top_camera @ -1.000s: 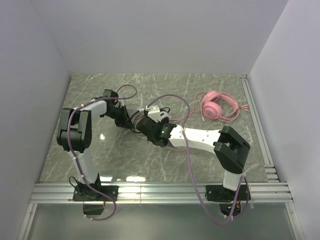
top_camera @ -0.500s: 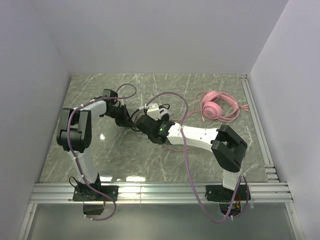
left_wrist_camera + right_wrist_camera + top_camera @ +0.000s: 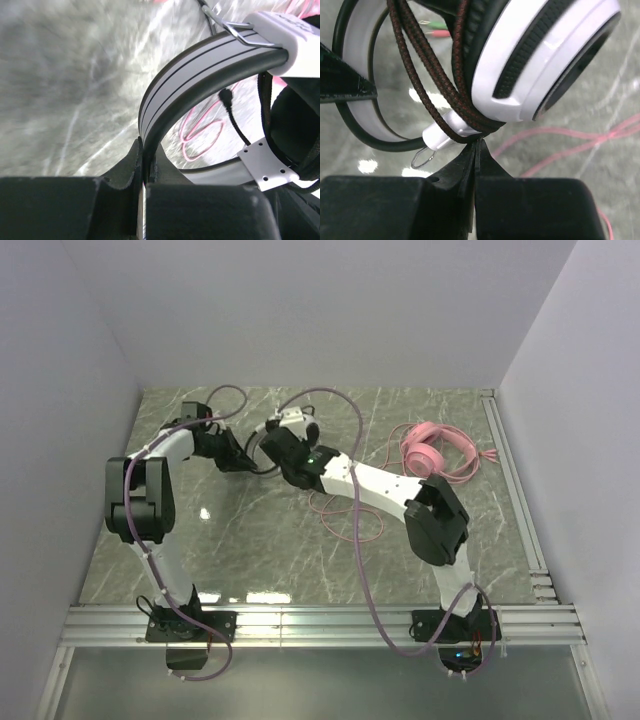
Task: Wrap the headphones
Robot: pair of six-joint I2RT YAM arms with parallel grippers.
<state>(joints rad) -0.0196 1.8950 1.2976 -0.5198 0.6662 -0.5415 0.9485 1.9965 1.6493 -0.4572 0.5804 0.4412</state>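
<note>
The black and white headphones [image 3: 288,424] hang above the table at the back centre, between both grippers. My left gripper [image 3: 145,150] is shut on their grey striped headband [image 3: 200,65]. My right gripper [image 3: 477,142] is shut, and its tips pinch the braided black cable [image 3: 427,95] where it loops under the white ear cup [image 3: 530,65]. Several strands of that cable run up across the cup's yoke. The pink headphones [image 3: 425,453] lie on the table at the back right. Their pink cable [image 3: 345,515] trails in loops toward the middle.
The right arm [image 3: 400,490] stretches diagonally over the pink cable loops. White walls close in the table on three sides. A metal rail [image 3: 510,480] runs along the right edge, and the arm bases stand on a rail at the near edge [image 3: 320,620].
The right gripper has closed. Both grippers and the black and white headphones have moved away from the bases and to the left, and the right arm has stretched out further.
</note>
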